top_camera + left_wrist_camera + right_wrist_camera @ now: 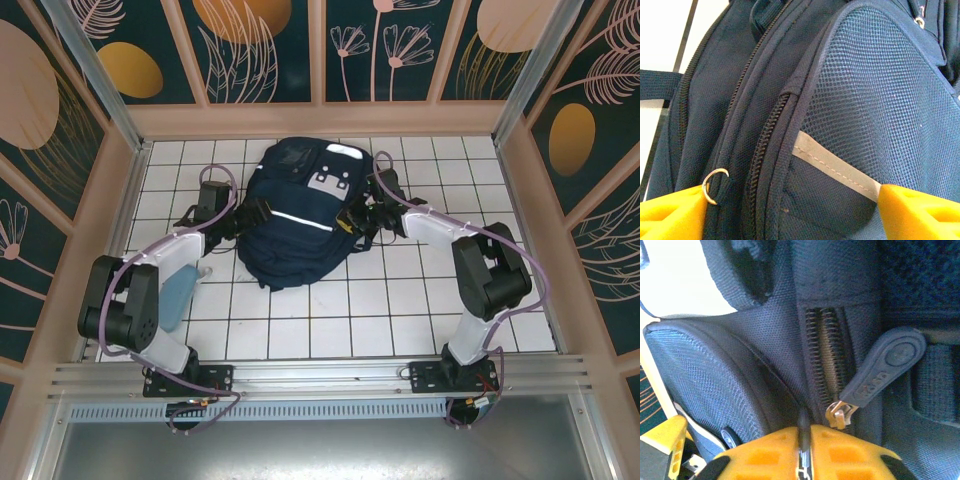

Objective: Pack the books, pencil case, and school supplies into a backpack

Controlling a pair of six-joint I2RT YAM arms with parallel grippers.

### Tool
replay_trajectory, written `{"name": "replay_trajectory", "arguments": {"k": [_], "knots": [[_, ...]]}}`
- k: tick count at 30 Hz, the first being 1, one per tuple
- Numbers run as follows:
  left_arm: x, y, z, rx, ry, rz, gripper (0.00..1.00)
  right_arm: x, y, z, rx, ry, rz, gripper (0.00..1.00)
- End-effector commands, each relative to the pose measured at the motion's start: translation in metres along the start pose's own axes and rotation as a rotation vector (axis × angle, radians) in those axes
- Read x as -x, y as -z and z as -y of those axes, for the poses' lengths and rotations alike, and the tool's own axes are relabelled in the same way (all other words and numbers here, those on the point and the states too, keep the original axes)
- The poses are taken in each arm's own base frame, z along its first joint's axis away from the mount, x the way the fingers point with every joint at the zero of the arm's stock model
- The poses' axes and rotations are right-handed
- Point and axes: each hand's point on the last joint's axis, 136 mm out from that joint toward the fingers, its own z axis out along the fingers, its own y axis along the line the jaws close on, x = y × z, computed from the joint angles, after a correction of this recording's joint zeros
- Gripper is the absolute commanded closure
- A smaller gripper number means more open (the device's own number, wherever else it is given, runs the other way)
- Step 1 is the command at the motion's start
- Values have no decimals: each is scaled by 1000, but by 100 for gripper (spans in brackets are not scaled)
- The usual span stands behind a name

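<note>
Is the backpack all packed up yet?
Not quite, I think. The backpack lies on the table, and what's inside is hidden. Right now the right gripper pinches its zipper while the left gripper stands open at its side. A pale blue thing lies outside by the left arm, so that probably has to go in.

The backpack [295,225] is woven navy cloth, matt and coarse-grained, with a mesh panel [880,85] of open netting. Its stripe [835,165] is smooth grey tape with a faint sheen. A thin ring [715,186] at the seam is bright polished metal. The zip teeth [826,355] look like dark coiled plastic, the slider [840,415] brassy metal, the pull tab [887,365] matt grey rubber. The fingers [840,452] are yellow plastic — matt, faintly grainy. The table [400,300] is glossy white tile; the rail [320,375] is dull brushed metal.
</note>
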Motion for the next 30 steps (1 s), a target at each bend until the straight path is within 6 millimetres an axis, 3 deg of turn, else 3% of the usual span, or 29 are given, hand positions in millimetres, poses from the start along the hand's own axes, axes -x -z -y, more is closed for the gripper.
{"name": "replay_trajectory", "arguments": {"k": [1, 7, 14, 19, 22, 30], "knots": [[-11, -2, 35, -170, -55, -78, 22, 15, -4, -37, 137, 103, 56, 82], [-21, 3, 45, -237, -79, -124, 23, 15, 6, -61, 230, 200, 75, 79], [-22, 5, 48, -256, -72, -130, 25, 11, 18, -64, 254, 191, 92, 96], [-19, 3, 47, -250, -45, -112, 26, 4, 25, -29, 97, 110, 84, 100], [-19, 1, 47, -258, -20, -107, 27, -14, 28, -6, 55, 68, 33, 100], [-18, -5, 42, -249, 30, -92, 30, -67, 36, -4, 104, 1, -92, 98]]}}
